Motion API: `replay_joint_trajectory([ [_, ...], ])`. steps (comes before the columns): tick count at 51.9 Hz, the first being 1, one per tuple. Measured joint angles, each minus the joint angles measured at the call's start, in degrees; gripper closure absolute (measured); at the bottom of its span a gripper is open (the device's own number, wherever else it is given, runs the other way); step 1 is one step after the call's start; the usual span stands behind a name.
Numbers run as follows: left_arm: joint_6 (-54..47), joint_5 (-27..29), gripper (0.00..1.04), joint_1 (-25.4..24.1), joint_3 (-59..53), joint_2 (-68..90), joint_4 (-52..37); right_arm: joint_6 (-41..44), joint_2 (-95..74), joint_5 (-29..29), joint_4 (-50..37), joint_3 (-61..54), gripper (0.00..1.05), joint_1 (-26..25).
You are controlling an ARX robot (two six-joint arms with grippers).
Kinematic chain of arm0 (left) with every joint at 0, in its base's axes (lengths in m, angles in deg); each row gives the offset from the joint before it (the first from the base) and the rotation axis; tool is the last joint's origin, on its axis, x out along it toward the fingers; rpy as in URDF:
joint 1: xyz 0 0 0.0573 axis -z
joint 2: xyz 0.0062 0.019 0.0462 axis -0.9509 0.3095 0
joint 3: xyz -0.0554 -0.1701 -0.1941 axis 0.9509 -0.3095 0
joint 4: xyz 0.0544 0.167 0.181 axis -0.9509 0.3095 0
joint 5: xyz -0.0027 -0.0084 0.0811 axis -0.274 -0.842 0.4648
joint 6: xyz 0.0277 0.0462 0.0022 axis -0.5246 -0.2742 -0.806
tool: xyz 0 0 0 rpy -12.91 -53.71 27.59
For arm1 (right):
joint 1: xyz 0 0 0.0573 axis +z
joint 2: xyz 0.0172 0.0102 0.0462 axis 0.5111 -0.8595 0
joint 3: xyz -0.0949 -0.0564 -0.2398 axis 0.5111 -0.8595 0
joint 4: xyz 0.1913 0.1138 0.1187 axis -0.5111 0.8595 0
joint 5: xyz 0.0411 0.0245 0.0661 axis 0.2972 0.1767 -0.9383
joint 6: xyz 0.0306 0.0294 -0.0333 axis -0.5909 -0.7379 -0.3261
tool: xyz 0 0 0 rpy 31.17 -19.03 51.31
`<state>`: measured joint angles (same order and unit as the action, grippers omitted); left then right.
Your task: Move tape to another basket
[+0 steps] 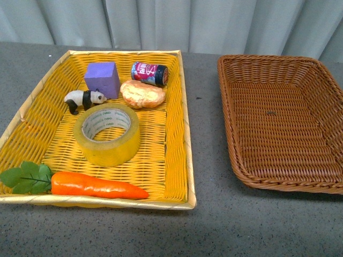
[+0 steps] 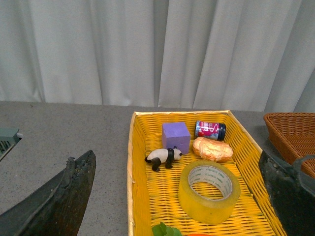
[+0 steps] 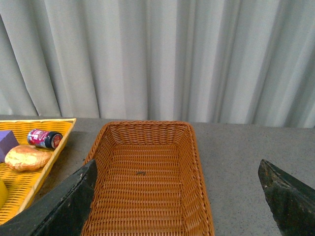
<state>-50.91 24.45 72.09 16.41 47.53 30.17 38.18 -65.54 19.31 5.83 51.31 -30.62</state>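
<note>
The tape (image 1: 106, 134), a wide yellowish translucent roll with a white printed core, lies flat in the middle of the bright yellow woven tray (image 1: 174, 139). It also shows in the left wrist view (image 2: 209, 191). The dark brown wicker basket (image 1: 236, 139) stands empty to the right, also in the right wrist view (image 3: 199, 196). Neither arm shows in the front view. My left gripper (image 2: 179, 196) is open, raised and held back from the tape. My right gripper (image 3: 179, 196) is open, above the near end of the brown basket.
The yellow tray also holds a toy panda (image 1: 84, 99), a purple cube (image 1: 102, 79), a small can (image 1: 149, 73), a bread roll (image 1: 142, 94) and a carrot (image 1: 96, 185). A grey strip of table (image 1: 206, 128) separates tray and basket. Curtains hang behind.
</note>
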Motion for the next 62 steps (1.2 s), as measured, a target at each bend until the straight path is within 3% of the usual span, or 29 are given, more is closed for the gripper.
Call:
replay_joint_trajectory([
  [62, 0.0, 0.0, 0.07, 0.0, 0.0, 0.0, 0.0, 0.0, 0.0, 0.0, 0.0, 0.0, 0.09, 0.0],
])
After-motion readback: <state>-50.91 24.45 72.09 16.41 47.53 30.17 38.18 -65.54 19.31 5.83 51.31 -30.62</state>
